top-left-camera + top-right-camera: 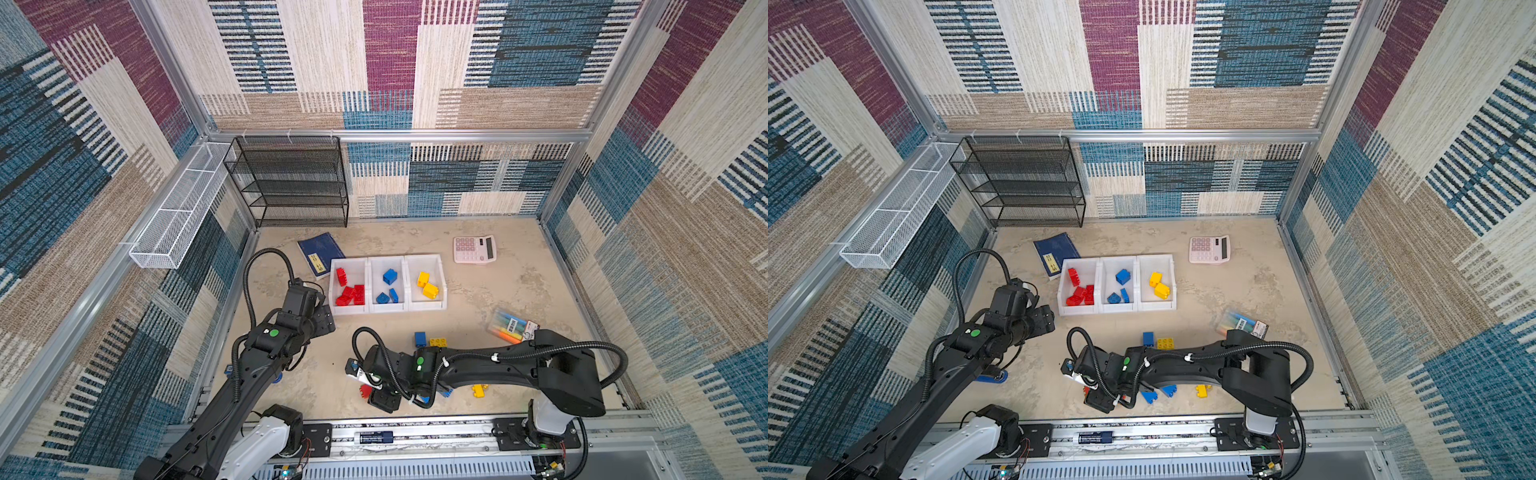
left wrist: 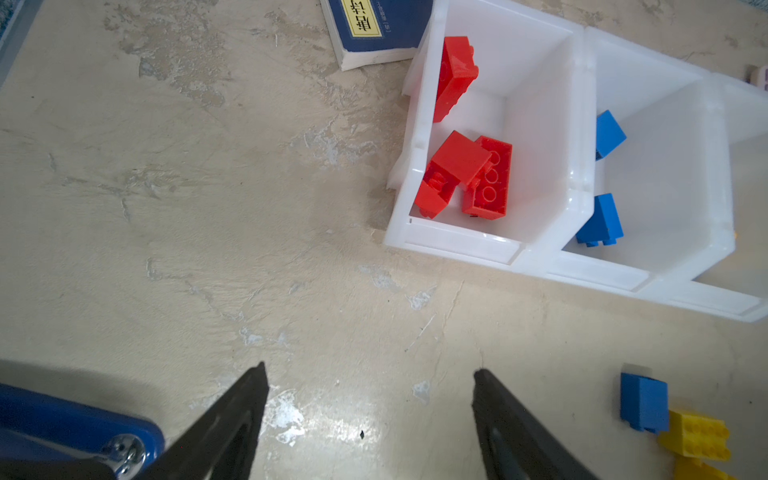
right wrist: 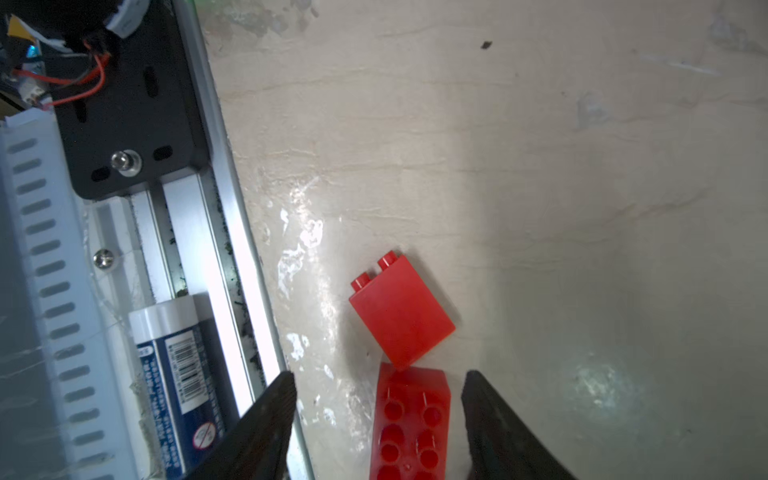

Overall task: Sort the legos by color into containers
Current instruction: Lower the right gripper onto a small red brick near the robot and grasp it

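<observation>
containers (image 1: 1117,310): legos (image 1: 1079,294) sorted red/blue/yellow | loose bricks (image 1: 1165,343) near right arm (image 1: 1183,365) | red one (image 1: 1087,390) possibly underneath

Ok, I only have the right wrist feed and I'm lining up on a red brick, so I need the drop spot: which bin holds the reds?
Observer: The red bin is the leftmost of the three in both top views, next to the blue book.
Operator: Is the left arm in my way there?
Observer: The left gripper hangs open and empty over bare tabletop, just off that bin's near corner.
Operator: Any loose bricks that I can't see?
Observer: Among others, a blue brick and a yellow brick lie side by side, short of the right bin.
</observation>
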### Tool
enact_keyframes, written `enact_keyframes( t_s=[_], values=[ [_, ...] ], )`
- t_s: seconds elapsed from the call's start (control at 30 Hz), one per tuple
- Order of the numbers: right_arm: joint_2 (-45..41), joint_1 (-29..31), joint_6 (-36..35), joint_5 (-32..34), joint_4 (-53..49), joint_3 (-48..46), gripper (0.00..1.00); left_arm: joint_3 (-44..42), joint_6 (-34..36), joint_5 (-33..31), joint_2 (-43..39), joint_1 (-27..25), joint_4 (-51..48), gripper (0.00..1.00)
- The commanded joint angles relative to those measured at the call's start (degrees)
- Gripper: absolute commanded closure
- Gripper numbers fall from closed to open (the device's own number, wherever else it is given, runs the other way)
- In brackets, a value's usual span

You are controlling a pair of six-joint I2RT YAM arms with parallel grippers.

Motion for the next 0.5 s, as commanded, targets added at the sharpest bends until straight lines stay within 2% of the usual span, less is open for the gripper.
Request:
enact_keyframes(
  t_s=[0.0, 0.33, 0.47],
  values=[
    [2.2, 0.5, -3.4, 1.8, 2.4, 1.3, 0.33, -0.1, -1.2, -0.7, -0.1, 0.1, -0.4, 0.19],
    [7.2, 0.6, -3.5, 4.5, 4.4, 3.7, 0.35, -0.2, -1.2, -0.6, -0.2, 0.2, -0.6, 0.19],
    [9.3, 0.5, -2.3, 6.7, 3.7, 5.1, 0.42, -0.2, -1.2, -0.4, -0.1, 0.2, -0.5, 0.2]
  ],
)
